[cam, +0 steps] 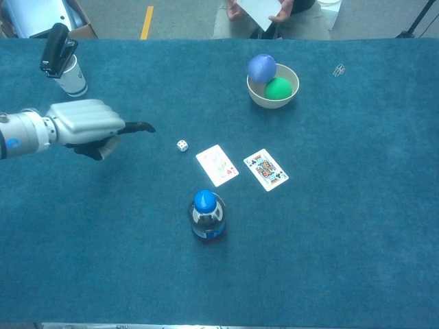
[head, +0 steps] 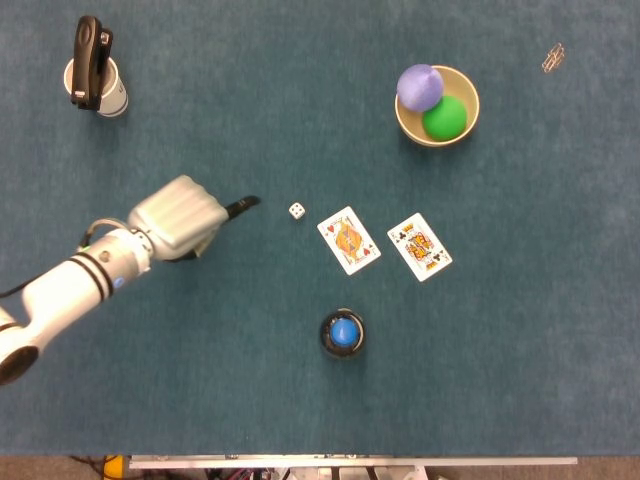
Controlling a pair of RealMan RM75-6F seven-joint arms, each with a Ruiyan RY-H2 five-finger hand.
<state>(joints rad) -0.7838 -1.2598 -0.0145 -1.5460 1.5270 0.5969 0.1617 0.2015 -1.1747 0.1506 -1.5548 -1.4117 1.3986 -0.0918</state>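
My left hand (head: 178, 217) hovers over the teal table (head: 200, 380), left of centre. Its dark fingers are curled in, with one dark fingertip (head: 244, 205) sticking out to the right. It holds nothing. In the chest view the left hand (cam: 86, 125) lies level, and its dark fingertip (cam: 139, 127) ends a short way left of the white die (cam: 182, 145). In the head view the die (head: 297, 210) is the thing nearest the hand, and the two are apart. My right hand shows in neither view.
Two playing cards (head: 348, 240) (head: 419, 246) lie face up right of the die. A blue-capped bottle (cam: 207, 216) stands nearer the front. A tan bowl (head: 404, 126) holds a purple ball (head: 419, 86) and a green ball (head: 444, 117). A paper cup (head: 108, 92) with a black object stands far left.
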